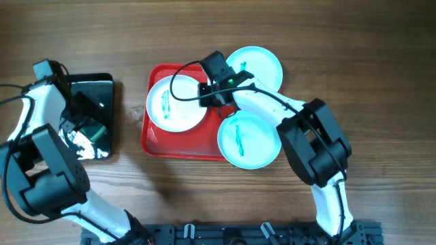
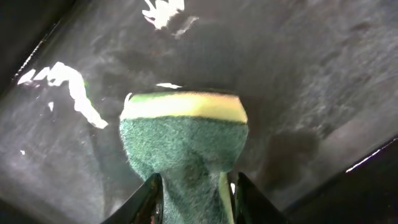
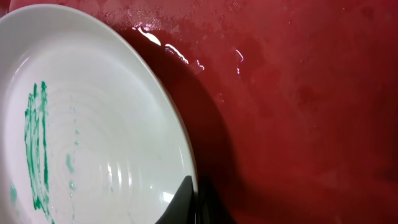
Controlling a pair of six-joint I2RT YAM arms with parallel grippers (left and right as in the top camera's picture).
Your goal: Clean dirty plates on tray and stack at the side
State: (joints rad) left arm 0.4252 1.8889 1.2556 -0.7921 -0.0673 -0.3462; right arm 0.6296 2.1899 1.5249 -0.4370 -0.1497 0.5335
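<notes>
Scrubbing seems next: left gripper [image 2: 193, 190], clamping the sponge [image 2: 183, 140], must cross right to the white plate [image 3: 93, 124]; right gripper [image 1: 210, 95] sits at its rim, grip unclear.

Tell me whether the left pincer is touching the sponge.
Touching. The left wrist view shows the left pincer closed on the sponge, with both fingers pressing into its green sides.

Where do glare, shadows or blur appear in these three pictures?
Overhead: the light is even and the picture sharp, with pale reflections on the black tray. Left wrist: the sponge is soft and out of focus, and white glare patches lie on the dark surface behind it. Right wrist: the white plate throws a dark shadow onto the red tray, which shows small wet glints near the top.
</notes>
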